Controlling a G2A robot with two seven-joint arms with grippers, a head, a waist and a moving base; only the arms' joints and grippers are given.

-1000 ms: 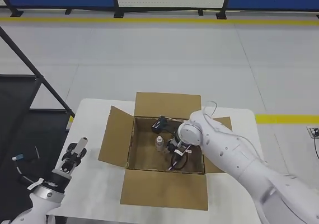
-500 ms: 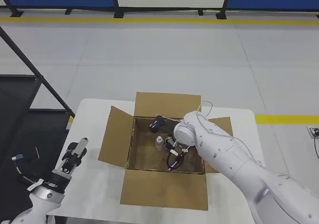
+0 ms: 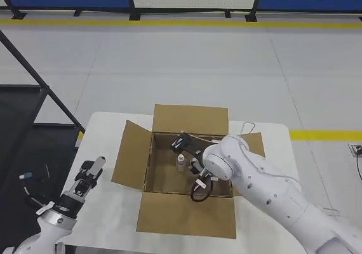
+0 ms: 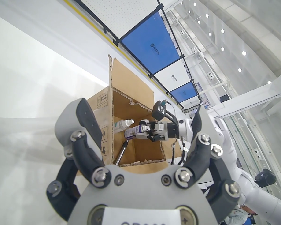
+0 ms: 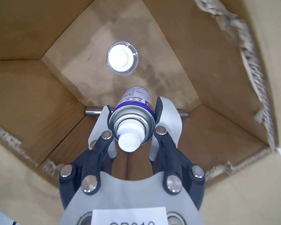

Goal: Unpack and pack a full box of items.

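Right gripper [image 5: 133, 108] was clamped around the upright spray can [image 5: 131, 127] inside the box [image 3: 187, 216] — a hold suited to lifting it straight out; left gripper [image 4: 142, 111] hung, fingers apart, above the desk [image 3: 117, 209].

Probably an industrial hall — yellow floor line [image 3: 168, 22], blue partition panels [image 4: 152, 45], high ceiling [image 4: 236, 24].

Saw a pale grey floor [image 3: 187, 63] crossed by a yellow line [image 3: 187, 23] below a row of blue and white wall panels [image 4: 152, 47] — another yellow stripe [image 3: 336, 135] off to one side, near a floor socket [image 3: 357, 150]. Noted a white table [image 3: 114, 213] beside a black frame [image 3: 22, 63] with dark mesh, and round ceiling lights [image 4: 243, 53] lit high above.
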